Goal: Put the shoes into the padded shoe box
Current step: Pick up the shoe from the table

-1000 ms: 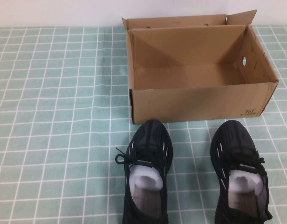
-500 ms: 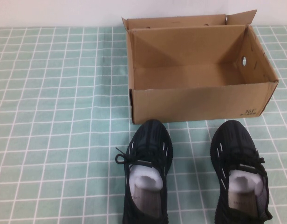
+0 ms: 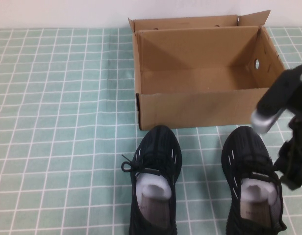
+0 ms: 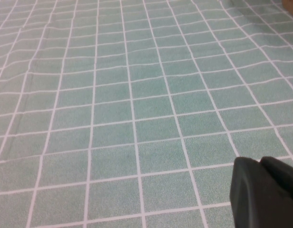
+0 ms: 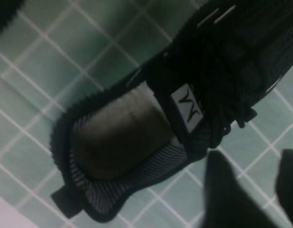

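A: From the high view, where was the right claw (image 3: 291, 169)?

B: It hung just beside the outer edge of the right black knit sneaker (image 3: 251, 182), near its laces, above the bench with the green white-gridded cloth (image 3: 58, 122). Beyond the claw, touching nothing, sat the rectangular brown cardboard shoe box (image 3: 210, 73), open at the top, flaps up, a small round hole in its side wall. The left black knit sneaker (image 3: 155, 181) lay well apart from the claw, on the far side of the right one. Both shoes pointed their toes at the box and showed white stuffing.

A: And the left wrist view?

B: Only the green cloth (image 4: 137, 109) and both dark tips of the left claw (image 4: 265, 194) at the corner; it was closed.

A: The right wrist view?

B: The right claw (image 5: 260, 190) stood with its two dark fingers (image 5: 227, 194) parted, a clear gap between them, holding nothing. Just beside them was the sneaker (image 5: 151, 118), its grey insole and white tongue label showing, resting on the cloth.
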You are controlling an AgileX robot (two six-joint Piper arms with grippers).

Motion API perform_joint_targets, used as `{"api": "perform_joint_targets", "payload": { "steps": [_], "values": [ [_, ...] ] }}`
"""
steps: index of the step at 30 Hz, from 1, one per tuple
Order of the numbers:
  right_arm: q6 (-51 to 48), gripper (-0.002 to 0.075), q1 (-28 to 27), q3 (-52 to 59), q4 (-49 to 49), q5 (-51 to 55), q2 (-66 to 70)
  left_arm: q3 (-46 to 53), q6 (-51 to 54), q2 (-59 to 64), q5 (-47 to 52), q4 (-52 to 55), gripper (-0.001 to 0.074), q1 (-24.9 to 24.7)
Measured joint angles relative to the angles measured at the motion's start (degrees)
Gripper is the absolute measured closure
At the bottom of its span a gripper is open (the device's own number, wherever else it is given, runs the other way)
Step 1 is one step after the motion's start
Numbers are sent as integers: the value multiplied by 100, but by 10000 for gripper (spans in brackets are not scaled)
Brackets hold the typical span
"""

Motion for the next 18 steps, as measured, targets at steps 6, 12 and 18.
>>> {"api": "perform_joint_targets", "payload": {
  "steps": [6, 12, 18],
  "values": [
    [0, 313, 77, 40, 68, -43, 317, 0, 0, 0, 0, 0, 740, 0],
    [0, 313, 77, 40, 285, -95, 472, 0, 0, 0, 0, 0, 739, 0],
    [-182, 313, 77, 40, 511, -221, 486, 0, 0, 0, 0, 0, 739, 0]
  ]
}}
